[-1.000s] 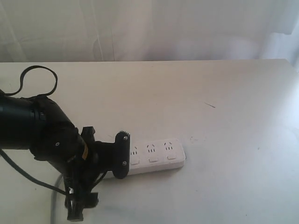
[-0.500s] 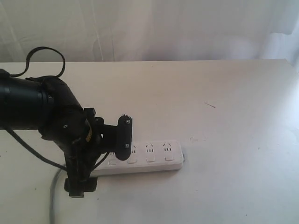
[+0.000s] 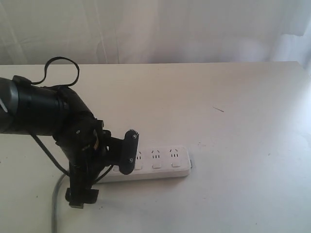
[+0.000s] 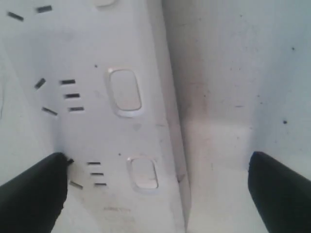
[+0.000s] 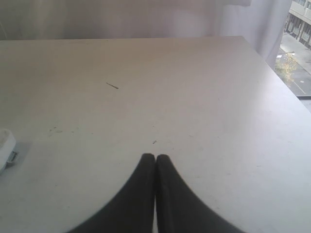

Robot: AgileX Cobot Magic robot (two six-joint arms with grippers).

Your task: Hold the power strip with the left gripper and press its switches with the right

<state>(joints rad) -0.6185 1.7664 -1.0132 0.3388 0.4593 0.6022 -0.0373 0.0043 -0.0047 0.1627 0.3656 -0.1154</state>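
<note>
The white power strip [image 3: 163, 165] lies flat on the table, its grey cord [image 3: 55, 206] trailing off at the left end. My left gripper [image 3: 104, 174] hovers over the strip's left part, open wide and holding nothing. In the left wrist view the left gripper [image 4: 158, 191] has one jaw over the socket face and the other out over bare table. Two switches [image 4: 125, 91] [image 4: 144, 172] show beside the sockets, and more switches [image 3: 156, 166] show in the exterior view. My right gripper [image 5: 155, 158] is shut and empty above the table, away from the strip's end [image 5: 6, 144].
The white table [image 3: 218, 97] carries a small dark speck [image 3: 218, 109] towards the back right. Its right edge [image 5: 284, 80] drops off by a window. A pale curtain hangs behind the table.
The left jaws have opened wider, and the gripper has shifted a little over the strip. The strip has swung from slightly tilted to level.
</note>
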